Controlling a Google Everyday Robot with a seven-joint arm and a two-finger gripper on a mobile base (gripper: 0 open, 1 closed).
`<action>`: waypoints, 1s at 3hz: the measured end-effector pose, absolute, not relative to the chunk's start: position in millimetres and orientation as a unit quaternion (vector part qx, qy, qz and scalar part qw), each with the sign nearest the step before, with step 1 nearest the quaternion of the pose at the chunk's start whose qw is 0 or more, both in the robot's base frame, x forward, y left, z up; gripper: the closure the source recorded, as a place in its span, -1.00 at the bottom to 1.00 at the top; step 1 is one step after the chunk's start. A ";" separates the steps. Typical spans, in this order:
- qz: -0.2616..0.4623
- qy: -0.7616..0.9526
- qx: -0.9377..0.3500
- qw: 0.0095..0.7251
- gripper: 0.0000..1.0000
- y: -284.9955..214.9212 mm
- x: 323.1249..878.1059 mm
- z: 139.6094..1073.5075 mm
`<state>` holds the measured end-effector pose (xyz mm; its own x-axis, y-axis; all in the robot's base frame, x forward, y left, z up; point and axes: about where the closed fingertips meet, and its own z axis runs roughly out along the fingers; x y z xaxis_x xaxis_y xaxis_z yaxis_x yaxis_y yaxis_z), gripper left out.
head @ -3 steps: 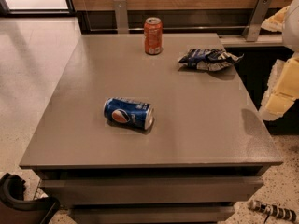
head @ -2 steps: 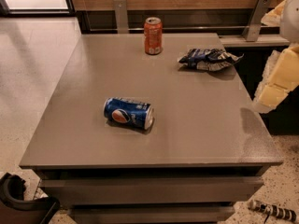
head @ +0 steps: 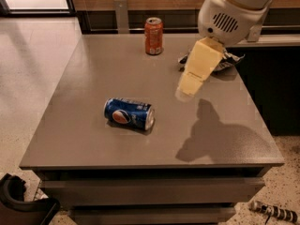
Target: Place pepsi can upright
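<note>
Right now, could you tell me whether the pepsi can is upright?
Tipped: the pepsi can lies on its side; the gripper hovers apart, above the table.

One camera looks steeply down from beyond the near edge of the flat grey tabletop (head: pixel 84 83); the cream pincer (head: pixel 184 92) hangs upper right.

Count: 1 table (head: pixel 84 78). 2 cans: 1 pepsi can (head: pixel 129 114) at 8 o'clock, 1 orange soda can (head: pixel 153 36) at 12. 1 snack bag (head: pixel 232 59) at 2. 1 gripper (head: pixel 186 92), above the table at 3 o'clock from centre.
</note>
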<state>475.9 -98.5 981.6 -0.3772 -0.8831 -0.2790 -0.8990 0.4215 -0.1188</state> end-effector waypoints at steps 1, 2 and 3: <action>0.052 0.842 -0.524 0.118 -1.00 -60.9 479.2 954.3; 0.061 0.853 -0.508 0.100 -1.00 -34.7 481.1 928.7; 0.061 0.854 -0.508 0.101 -1.00 -34.7 481.2 928.8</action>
<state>481.2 -34.7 928.8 -0.4643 -0.8543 -0.2336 -0.8788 0.4772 0.0015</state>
